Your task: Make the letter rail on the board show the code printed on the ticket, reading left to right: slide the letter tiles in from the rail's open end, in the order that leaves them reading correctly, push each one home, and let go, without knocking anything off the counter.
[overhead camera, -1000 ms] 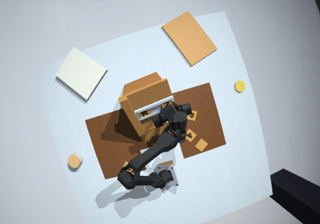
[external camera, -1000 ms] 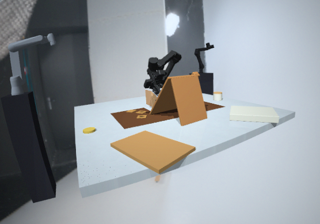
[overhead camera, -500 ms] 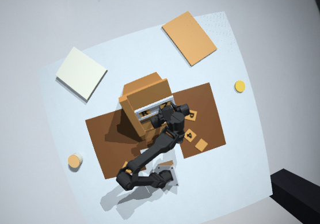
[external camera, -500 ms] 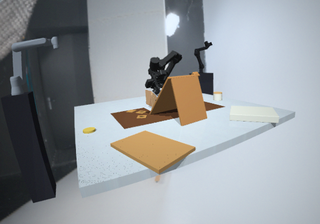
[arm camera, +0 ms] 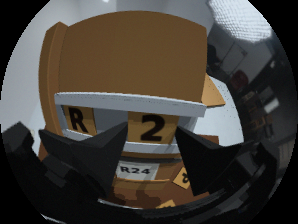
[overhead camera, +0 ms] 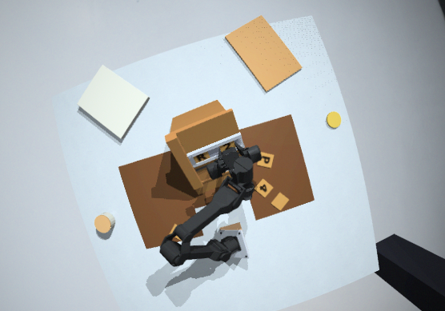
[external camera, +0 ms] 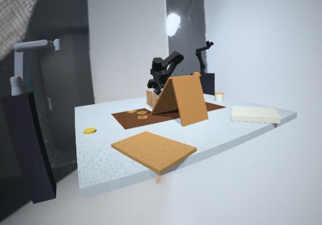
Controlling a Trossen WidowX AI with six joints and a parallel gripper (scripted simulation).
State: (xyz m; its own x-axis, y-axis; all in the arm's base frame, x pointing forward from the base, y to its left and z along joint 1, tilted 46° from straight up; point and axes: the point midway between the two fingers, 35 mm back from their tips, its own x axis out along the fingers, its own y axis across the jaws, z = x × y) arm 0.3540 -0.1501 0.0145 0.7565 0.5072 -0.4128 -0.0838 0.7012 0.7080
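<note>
Gripping the 2 tile [overhead camera: 227, 146] [arm camera: 150, 128], the gripper [overhead camera: 226, 148] [external camera: 157, 92] [arm camera: 152, 128] holds it in the rail [overhead camera: 214, 144] [arm camera: 131, 103], right of R [overhead camera: 201, 157] [arm camera: 79, 120].

Gap in the rail, wall at its far end!

Between the R tile [overhead camera: 201, 157] [arm camera: 80, 120] and the 2 tile [overhead camera: 227, 146] [arm camera: 151, 128] the rail [overhead camera: 214, 150] [arm camera: 131, 98] shows a bare stretch, room for the 2 to slide along! Beyond the R, the board's raised side panel [overhead camera: 184, 162] [arm camera: 49, 75] blocks that end; the sloping board [overhead camera: 208, 130] [arm camera: 132, 55] rises behind, closing off the back. And out past the rail's other end, the P tile [overhead camera: 265, 160] and the 4 tile [overhead camera: 263, 188] lie flat and low on the brown mat [overhead camera: 286, 153], with bare mat between them!
</note>
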